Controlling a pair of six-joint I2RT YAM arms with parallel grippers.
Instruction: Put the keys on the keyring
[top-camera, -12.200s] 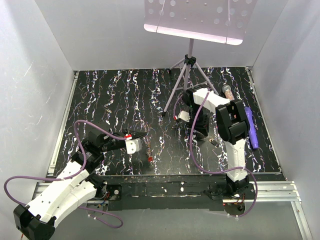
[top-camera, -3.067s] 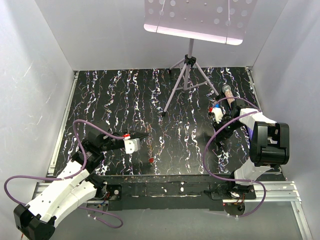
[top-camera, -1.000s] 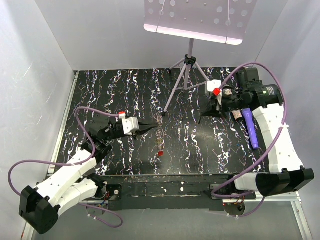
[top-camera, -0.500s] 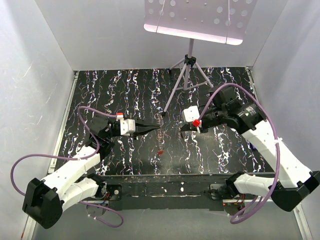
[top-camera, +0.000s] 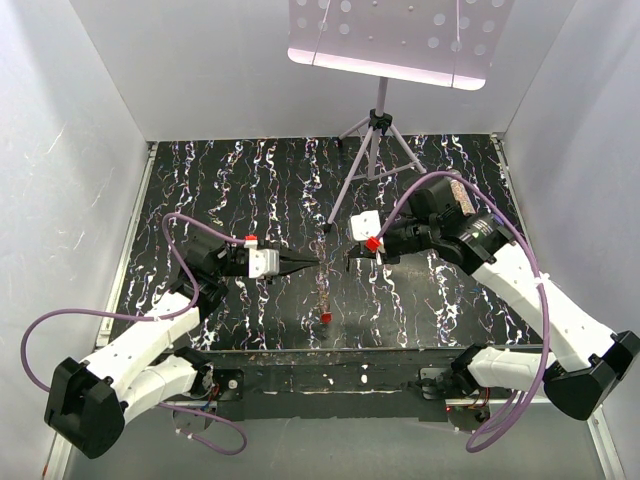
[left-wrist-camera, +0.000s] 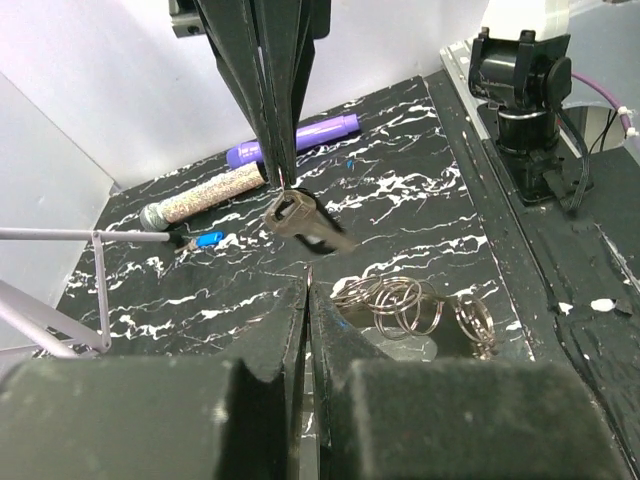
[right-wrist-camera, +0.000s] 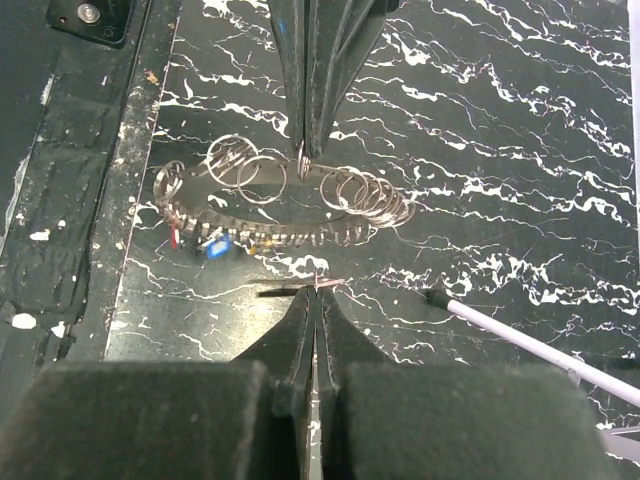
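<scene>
My left gripper (top-camera: 312, 262) is shut on the keyring (top-camera: 323, 300), which dangles as a thin strand with a small red piece (top-camera: 326, 317) at its lower end. In the right wrist view the keyring (right-wrist-camera: 270, 235) is a toothed loop with several wire rings, pinched at its top by the left fingers (right-wrist-camera: 305, 100). My right gripper (top-camera: 349, 264) faces the left one at a short gap, shut on a thin silver key (left-wrist-camera: 300, 220). In the right wrist view the key (right-wrist-camera: 290, 291) shows edge-on at my shut fingertips (right-wrist-camera: 315, 300). Coiled rings (left-wrist-camera: 400, 305) hang beyond my left fingertips (left-wrist-camera: 300, 300).
A tripod stand (top-camera: 370, 150) with a perforated plate (top-camera: 390, 35) stands at the back middle; one leg (right-wrist-camera: 530, 340) reaches near the grippers. A glittery tube (left-wrist-camera: 200, 200), a purple pen (left-wrist-camera: 295, 140) and a small blue-headed piece (left-wrist-camera: 207, 239) lie at the back right. White walls enclose the table.
My right arm has swung from the back right to the middle and risen, tip to tip with the left gripper. My left gripper has moved right and up a little; the keyring now hangs straight down.
</scene>
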